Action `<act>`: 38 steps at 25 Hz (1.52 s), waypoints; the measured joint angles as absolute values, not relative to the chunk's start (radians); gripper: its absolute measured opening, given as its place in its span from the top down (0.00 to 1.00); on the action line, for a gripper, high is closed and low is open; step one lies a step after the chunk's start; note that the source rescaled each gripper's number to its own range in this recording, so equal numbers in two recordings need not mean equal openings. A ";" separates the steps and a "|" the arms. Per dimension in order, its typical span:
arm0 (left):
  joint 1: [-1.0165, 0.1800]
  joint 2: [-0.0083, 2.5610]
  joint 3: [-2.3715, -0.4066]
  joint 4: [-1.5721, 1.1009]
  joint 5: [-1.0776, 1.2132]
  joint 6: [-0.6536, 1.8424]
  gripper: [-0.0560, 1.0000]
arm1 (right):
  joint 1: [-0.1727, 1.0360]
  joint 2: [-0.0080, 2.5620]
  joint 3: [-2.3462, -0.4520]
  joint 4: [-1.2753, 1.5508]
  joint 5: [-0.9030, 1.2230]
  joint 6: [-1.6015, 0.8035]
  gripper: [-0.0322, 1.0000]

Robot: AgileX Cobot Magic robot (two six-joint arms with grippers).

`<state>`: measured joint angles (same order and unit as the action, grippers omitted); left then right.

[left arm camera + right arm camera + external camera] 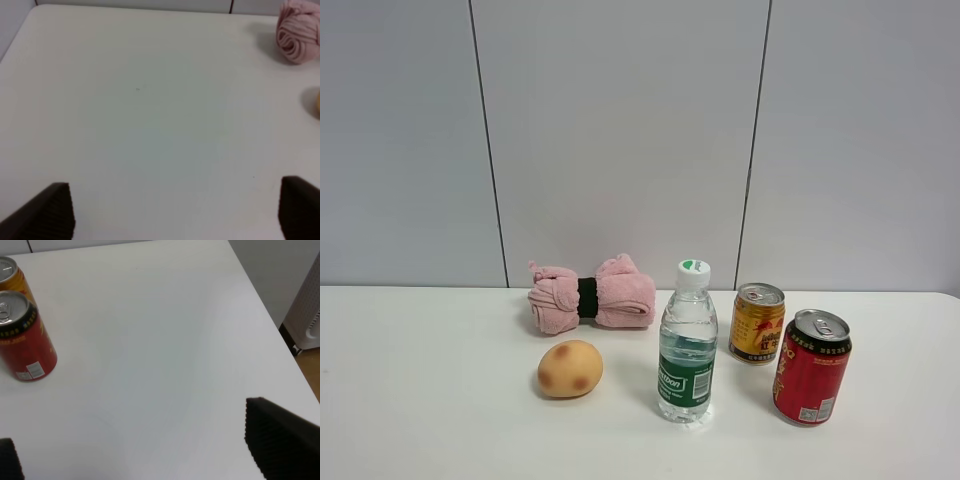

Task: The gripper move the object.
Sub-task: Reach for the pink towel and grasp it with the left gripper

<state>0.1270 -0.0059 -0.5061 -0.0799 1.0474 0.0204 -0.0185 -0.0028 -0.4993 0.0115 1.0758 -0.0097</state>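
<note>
Both my black pincers, the left pincer [175,210] and right pincer [132,455], hang spread and empty, ready, I judge, for the soft pink banded towel roll [591,295] behind-left of the clear plastic bottle [687,343].

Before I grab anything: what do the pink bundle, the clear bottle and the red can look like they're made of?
The pink bundle looks like soft terry-like cloth, matte and fuzzy, with rolled folds; its black band is probably elastic or fabric. The clear bottle looks like transparent plastic, glossy and ribbed. The red can is likely aluminium, with a printed wall and a bare silver top.
</note>
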 joint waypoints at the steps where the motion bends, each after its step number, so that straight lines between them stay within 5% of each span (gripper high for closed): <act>1: 0.127 -0.006 -0.506 -0.080 1.047 0.020 0.09 | -0.019 -0.003 -0.499 0.011 1.076 -0.010 0.00; 38: 0.127 -0.004 -0.521 -0.100 1.051 0.049 0.09 | -0.019 -0.003 -0.499 0.011 1.076 -0.010 0.00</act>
<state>0.1270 -0.0045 -0.5209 -0.1001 1.0514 0.0486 -0.0185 -0.0028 -0.4993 0.0115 1.0758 -0.0097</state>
